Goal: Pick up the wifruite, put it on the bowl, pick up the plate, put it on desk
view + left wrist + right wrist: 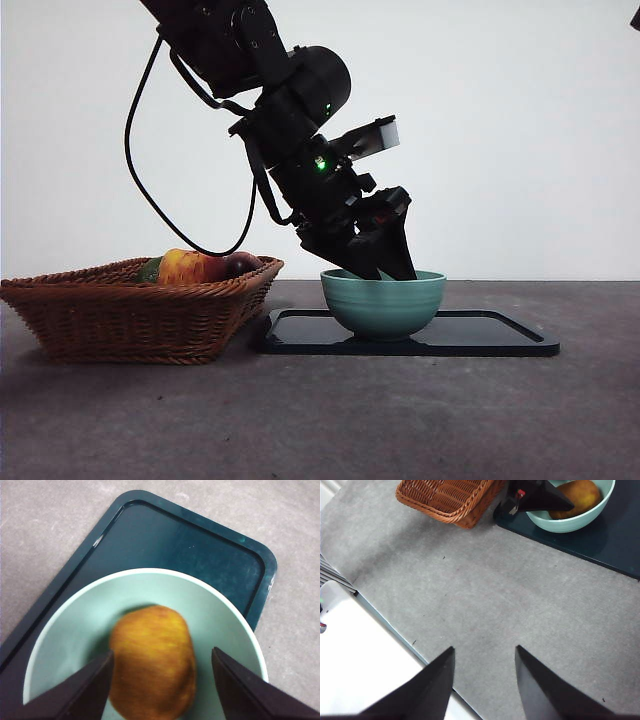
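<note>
It looked like a robot lab set up for tests: a bare white wall (520, 130) stood behind a plain grey desk (320, 420), and a cabled black robot arm (270, 90) hung over a few staged props

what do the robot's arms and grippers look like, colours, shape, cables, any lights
The working arm is black, built of chunky rounded joints, with a black cable looping loose beside it, small green lights on its wrist and a pale block sticking out to one side. The left gripper and right gripper both end in flat, matte black, wedge-shaped jaws tapering to points.
</note>
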Robot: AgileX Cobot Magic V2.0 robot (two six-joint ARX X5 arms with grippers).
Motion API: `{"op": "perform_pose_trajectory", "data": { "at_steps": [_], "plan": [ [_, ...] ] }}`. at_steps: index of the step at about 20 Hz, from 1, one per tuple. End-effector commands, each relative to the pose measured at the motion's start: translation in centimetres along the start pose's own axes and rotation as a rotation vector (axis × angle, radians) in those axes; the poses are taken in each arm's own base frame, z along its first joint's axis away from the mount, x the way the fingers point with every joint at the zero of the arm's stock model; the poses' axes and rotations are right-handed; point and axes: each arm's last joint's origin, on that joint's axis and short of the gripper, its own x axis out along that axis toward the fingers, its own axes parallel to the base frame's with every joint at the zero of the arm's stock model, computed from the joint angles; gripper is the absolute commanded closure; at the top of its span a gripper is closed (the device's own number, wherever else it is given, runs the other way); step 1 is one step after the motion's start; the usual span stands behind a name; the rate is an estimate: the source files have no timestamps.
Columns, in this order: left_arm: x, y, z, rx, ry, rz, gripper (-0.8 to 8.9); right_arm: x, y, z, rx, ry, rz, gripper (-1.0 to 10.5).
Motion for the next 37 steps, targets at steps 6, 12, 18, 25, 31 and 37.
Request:
{"op": "perform_pose_trajectory", "data": {
  "at_steps": [6, 12, 18, 25, 31, 37],
  "plan": [
    [1.0, -0.3, 0.5, 0.064, -0.013, 0.008, 5.01, -0.1, 0.1, 0.2, -0.008, -0.005, 0.005, 7.5],
    [1.3, -0.2, 0.3, 0.082, 0.006, 0.028, 5.01, -0.1, 0.1, 0.2, -0.008, -0.005, 0.005, 7.5],
    [1.9, -0.3, -0.1, 0.082, 0.019, 0.021, 5.01, -0.1, 0.1, 0.2, -0.008, -0.005, 0.005, 7.5],
    [2.3, -0.6, 0.1, 0.092, 0.000, 0.021, 5.75, -0.1, 0.1, 0.2, -0.009, -0.005, 0.005, 7.5],
    [1.2, -0.4, 1.9, 0.044, -0.045, 0.035, 7.25, -0.1, 0.1, 0.2, -0.013, -0.007, 0.004, 7.5],
    [-4.5, -0.7, 5.0, -0.009, -0.094, 0.053, 7.25, -0.1, 0.1, 0.3, -0.016, -0.012, 0.004, 7.5]
  ]
}}
